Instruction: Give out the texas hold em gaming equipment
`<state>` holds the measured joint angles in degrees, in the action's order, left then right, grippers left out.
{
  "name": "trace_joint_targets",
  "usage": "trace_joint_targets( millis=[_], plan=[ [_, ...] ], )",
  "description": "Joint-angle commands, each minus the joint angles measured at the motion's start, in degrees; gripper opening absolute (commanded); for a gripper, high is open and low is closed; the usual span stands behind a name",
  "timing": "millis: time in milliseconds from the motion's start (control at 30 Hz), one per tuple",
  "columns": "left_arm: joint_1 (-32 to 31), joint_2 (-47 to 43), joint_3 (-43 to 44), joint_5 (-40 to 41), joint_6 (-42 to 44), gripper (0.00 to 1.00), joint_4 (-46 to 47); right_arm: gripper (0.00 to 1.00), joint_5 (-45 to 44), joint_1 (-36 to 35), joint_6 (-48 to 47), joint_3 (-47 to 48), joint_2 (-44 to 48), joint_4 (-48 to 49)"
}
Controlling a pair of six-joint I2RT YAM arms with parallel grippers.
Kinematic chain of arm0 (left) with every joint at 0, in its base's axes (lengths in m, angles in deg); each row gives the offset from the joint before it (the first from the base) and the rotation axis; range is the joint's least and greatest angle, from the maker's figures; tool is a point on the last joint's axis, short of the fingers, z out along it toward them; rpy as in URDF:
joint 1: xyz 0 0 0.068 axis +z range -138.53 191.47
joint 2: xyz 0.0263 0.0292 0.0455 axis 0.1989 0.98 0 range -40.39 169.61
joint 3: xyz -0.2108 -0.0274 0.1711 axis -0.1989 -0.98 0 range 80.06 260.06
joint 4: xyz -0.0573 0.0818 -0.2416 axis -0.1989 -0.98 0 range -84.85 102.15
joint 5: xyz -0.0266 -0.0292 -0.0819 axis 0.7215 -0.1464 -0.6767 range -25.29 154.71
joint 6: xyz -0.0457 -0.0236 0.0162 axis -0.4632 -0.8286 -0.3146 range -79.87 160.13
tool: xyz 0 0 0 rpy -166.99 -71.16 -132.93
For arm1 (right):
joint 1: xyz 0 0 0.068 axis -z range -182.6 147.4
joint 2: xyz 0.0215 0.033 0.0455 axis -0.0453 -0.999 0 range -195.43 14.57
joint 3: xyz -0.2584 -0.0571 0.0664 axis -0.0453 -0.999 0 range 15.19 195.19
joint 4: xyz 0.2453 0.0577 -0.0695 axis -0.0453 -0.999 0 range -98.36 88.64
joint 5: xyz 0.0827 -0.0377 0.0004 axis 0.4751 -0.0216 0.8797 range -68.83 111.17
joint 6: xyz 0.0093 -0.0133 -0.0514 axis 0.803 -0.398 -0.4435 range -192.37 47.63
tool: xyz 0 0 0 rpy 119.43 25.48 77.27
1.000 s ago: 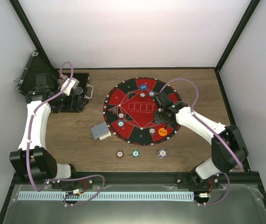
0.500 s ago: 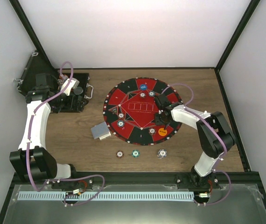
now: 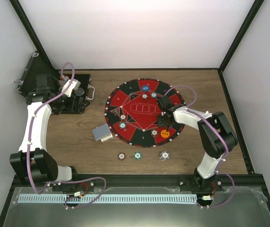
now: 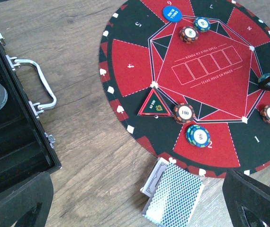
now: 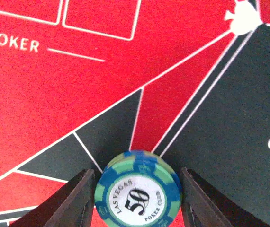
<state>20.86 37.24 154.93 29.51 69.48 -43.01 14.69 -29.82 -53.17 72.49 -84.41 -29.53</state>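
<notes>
lying between jaws of right tool (image 5: 138,188) on mat (image 5: 54,94): teal chip (image 5: 137,201); clenched or released, cannot tell.

Landmark: the round mat (image 3: 121,97) lay mid-table.
Case (image 4: 7,137): stood left of the mat, well apart.
Card deck (image 3: 102,133): lay just beside the mat's near-left rim.
Three chips (image 3: 137,155): sat in a row before the mat.
Far disc button (image 3: 146,87): lay on the mat's far rim.
Near disc button (image 3: 164,134): lay on its near-right rim.
Lone chip (image 5: 137,194): sat on the mat's right part, between the right gripper (image 5: 136,172)'s fingers.

Overhead, two wrist close-ups — shared mat (image 3: 121,98)
</notes>
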Motion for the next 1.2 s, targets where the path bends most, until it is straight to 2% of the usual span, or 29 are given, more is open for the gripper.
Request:
trace_joint_targets(
  millis=[0, 133, 267, 433, 667, 933, 1167],
  plan=[
    [0.28, -0.73, 0.46, -0.78, 1.03, 1.00, -0.04, 0.57, -2.75, 0.59, 1.68, 0.50, 0.10, -1.31],
    [0.21, -0.64, 0.61, -1.07, 0.95, 1.00, -0.04, 0.69, -4.49, 0.59, 3.33, 0.89, 3.07, -3.72],
    [0.28, -0.68, 0.67, -1.27, 0.86, 1.00, 0.00, 0.75, -4.47, -0.73, 5.47, -0.16, 9.23, -6.14],
    [0.26, -0.55, 0.33, -1.57, 0.88, 1.00, 0.29, 0.77, -5.59, -6.95, 10.00, -1.87, 17.16, -11.89],
    [0.32, -0.46, 0.44, -2.06, 0.92, 1.00, 0.49, 0.79, -4.04, -18.18, 22.18, -8.98, 25.91, -17.91],
    [0.27, -0.37, 0.30, -2.30, 1.13, 1.00, 0.49, 0.81, -3.10, -27.48, 32.26, -13.57, 27.75, -21.74],
    [0.22, -0.46, 0.10, -1.91, 1.31, 1.00, 0.40, 0.80, -2.98, -31.20, 34.48, -14.39, 26.96, -22.88]
  ],
)
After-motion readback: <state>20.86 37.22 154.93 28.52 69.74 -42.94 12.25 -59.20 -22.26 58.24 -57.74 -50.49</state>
